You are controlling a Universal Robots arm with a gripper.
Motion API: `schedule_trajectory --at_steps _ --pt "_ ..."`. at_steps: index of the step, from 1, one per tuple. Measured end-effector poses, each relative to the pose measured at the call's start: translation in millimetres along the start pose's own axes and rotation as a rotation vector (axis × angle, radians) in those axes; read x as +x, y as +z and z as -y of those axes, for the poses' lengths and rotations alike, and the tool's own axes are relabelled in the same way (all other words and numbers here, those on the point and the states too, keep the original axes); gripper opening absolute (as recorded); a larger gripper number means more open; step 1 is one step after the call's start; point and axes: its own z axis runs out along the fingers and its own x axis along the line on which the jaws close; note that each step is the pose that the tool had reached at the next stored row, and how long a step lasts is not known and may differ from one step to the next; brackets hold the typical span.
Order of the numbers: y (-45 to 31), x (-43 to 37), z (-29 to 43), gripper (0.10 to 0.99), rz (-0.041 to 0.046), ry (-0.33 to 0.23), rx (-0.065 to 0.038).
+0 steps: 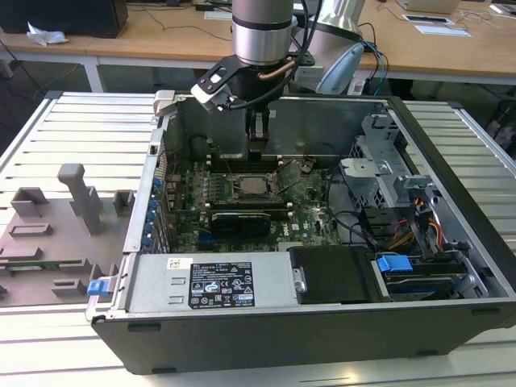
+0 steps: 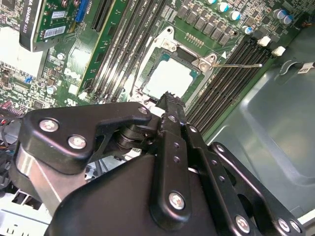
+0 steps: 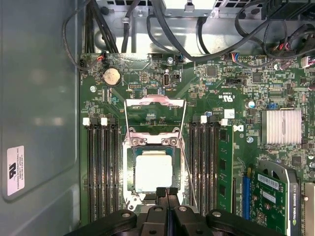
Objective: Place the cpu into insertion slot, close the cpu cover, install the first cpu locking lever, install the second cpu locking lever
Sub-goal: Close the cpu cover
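Cpu [image 3: 153,172], a dull silver square, is seen seated in its slot in both wrist views. Cpu cover [image 3: 155,102], a thin metal frame, is raised open. End effector [image 3: 167,192] fingers are pressed together, empty, near the cpu. The computer case [image 1: 282,339] is shown whole in the exterior view.

Printed label [image 1: 220,285] on power supply [image 1: 153,278], sticker [image 3: 15,169] on case wall [image 3: 39,88]

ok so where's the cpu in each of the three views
Exterior view: cpu mid-case, just below the fingers.
First wrist view: cpu, pale square just past the fingers, between the memory slots.
Second wrist view: cpu, pale square just beyond the fingers.
Shared landmark: the expansion card.
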Motion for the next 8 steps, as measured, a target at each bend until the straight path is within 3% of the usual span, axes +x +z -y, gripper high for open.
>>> schedule_trajectory --at_steps 4,8 --pt "0.0 0.0 -1.4 0.106 -0.0003 0.000 0.000" --pt "0.1 0.1 -8.2 0.106 -0.0003 0.000 0.000"
